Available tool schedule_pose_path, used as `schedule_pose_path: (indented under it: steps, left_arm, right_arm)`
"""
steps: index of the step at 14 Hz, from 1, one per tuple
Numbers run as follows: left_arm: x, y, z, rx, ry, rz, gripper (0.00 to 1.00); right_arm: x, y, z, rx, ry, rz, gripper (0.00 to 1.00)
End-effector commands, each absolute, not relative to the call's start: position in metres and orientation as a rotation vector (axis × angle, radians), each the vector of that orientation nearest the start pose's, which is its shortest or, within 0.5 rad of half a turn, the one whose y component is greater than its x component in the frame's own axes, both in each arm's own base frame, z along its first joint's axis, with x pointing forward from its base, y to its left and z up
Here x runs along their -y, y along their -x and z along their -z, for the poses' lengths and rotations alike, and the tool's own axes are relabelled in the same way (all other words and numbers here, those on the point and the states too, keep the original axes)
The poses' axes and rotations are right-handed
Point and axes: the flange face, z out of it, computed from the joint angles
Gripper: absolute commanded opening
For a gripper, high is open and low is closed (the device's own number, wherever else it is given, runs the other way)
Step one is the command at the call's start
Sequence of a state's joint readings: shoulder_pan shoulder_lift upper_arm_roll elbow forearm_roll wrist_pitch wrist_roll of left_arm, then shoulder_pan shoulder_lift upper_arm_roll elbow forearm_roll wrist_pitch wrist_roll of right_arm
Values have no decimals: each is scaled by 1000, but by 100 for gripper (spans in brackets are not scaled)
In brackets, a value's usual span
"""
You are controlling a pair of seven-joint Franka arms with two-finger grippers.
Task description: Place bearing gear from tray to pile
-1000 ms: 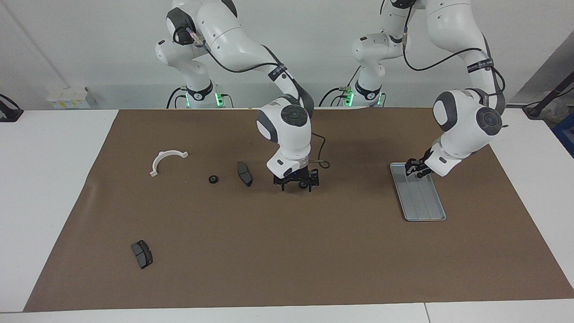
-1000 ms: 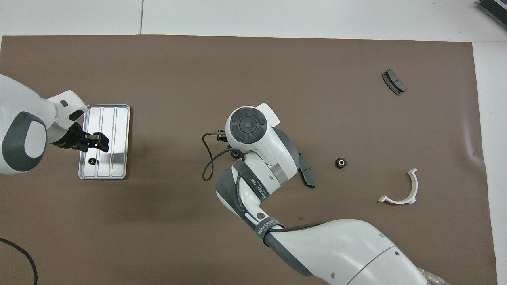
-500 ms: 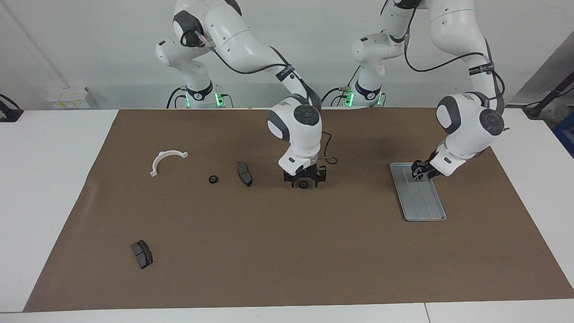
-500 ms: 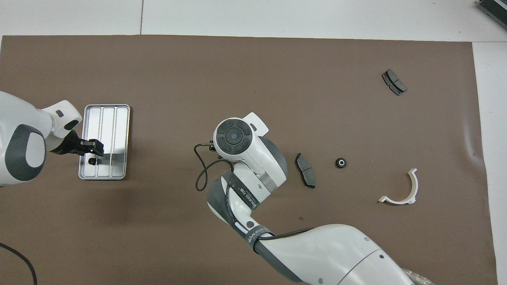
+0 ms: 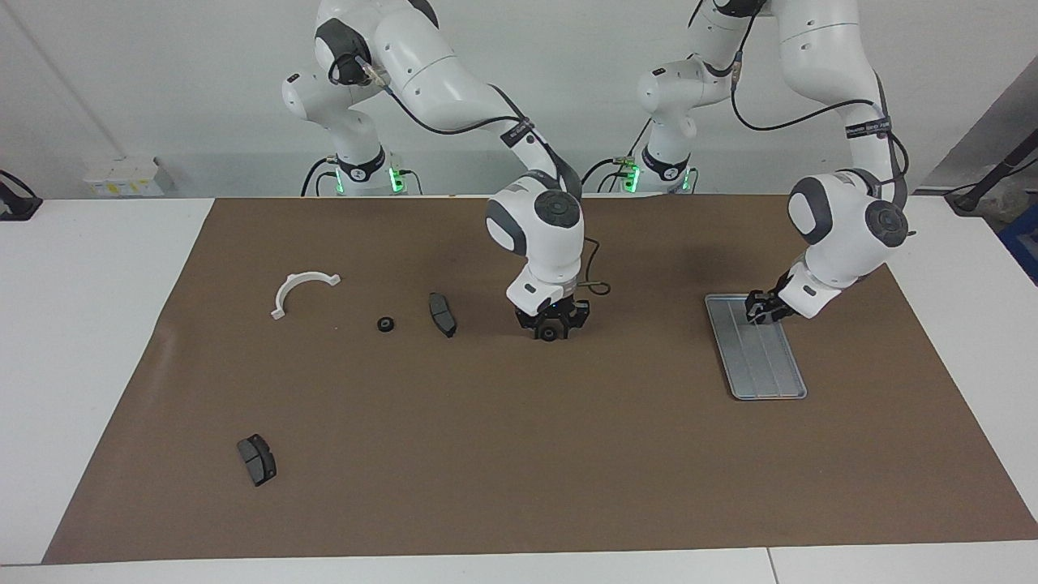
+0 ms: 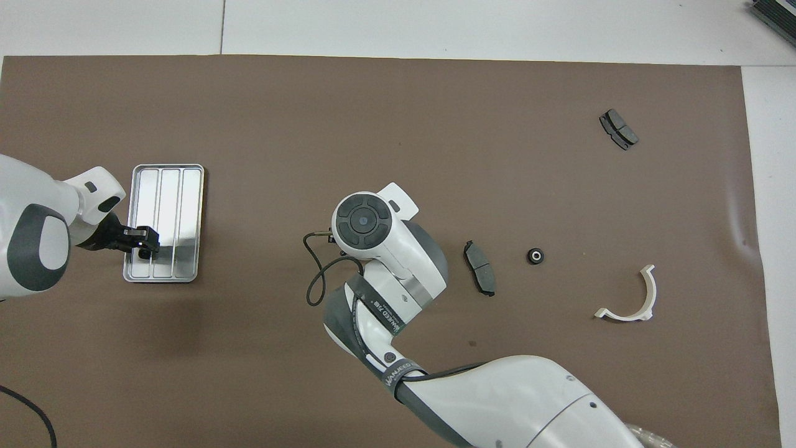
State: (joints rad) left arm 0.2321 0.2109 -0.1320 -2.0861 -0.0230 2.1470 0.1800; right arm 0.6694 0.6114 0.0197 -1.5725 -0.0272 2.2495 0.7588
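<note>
A brown mat [image 5: 519,454] covers a white table [image 5: 89,324] set against a plain white wall [image 5: 162,81].

Left gripper [image 6: 144,239] hangs over the tray [image 6: 180,186] beside a corner.

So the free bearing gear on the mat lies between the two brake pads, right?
No. The free bearing gear lies between the white bracket and one brake pad; the other brake pad lies farther from the robots, as the overhead view shows.
</note>
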Motion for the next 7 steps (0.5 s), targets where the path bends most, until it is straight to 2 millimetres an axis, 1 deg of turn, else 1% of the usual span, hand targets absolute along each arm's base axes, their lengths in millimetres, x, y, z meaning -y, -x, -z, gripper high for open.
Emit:
schedule_pose_path:
  steps: [1, 2, 3, 4, 5, 6, 7]
  left_arm:
    - [-60, -549, -312, -123, 3185, -210, 56]
    - [-60, -549, -311, -123, 3185, -212, 55]
    - [-60, -548, -310, -123, 3185, -215, 54]
    - [-60, -548, -310, -123, 3185, -215, 53]
    - [-60, -548, -309, -121, 3185, -215, 51]
    - [-60, -548, -309, -121, 3185, -215, 50]
    - [-60, -548, -309, -121, 3185, -215, 49]
  right_arm:
    - [-444, -543, -295, -109, 3107, 105, 13]
    - [-444, -544, -296, -109, 3107, 108, 4]
    - [-443, -545, -299, -107, 3105, 114, 0]
    - [-442, -546, -306, -108, 3101, 125, 0]
    - [-437, -550, -310, -119, 3100, 131, 0]
    - [-428, -555, -323, -123, 3096, 145, 0]
    - [-412, -564, -334, -152, 3094, 157, 0]
